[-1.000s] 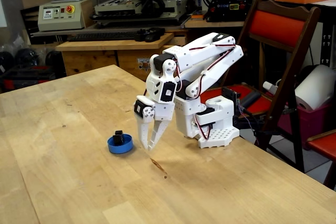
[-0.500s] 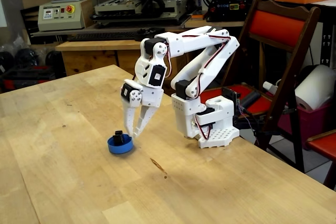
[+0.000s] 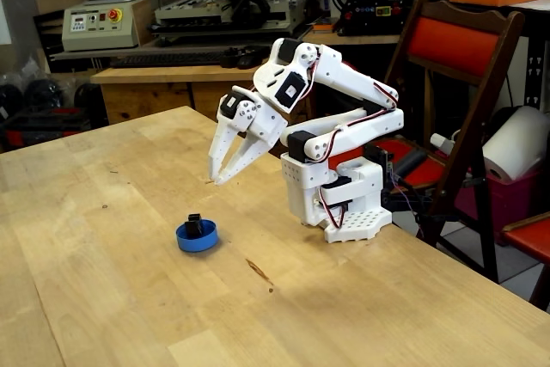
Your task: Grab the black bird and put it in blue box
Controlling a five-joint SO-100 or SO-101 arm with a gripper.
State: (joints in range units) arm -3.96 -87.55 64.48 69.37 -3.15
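Item one: the small flat black bird figurine (image 3: 195, 227). I log it sitting inside the shallow round blue plastic dish (image 3: 197, 239), upright as far as I can tell; its yellow marks are too small to make out from here. The dish rests on the pale wooden butcher-block table (image 3: 103, 298), roughly mid-table, nearer the left-hand edge in the fixed view than the right.

Item two: the white two-finger gripper (image 3: 215, 178) of the white plastic arm. It hangs in the air above and slightly beyond the dish, well apart from it, fingers pointing down and to the left. The fingers are parted a little and I see nothing between them, so I record it as open and empty.

Item three: the arm's white base (image 3: 344, 204), standing by the table's right edge, with a red-seated wooden folding chair (image 3: 455, 66) behind it.

Status, by my judgement: the placing looks done, since the bird lies in the dish and the pincer is clear of both. I count nothing left except parking the arm.
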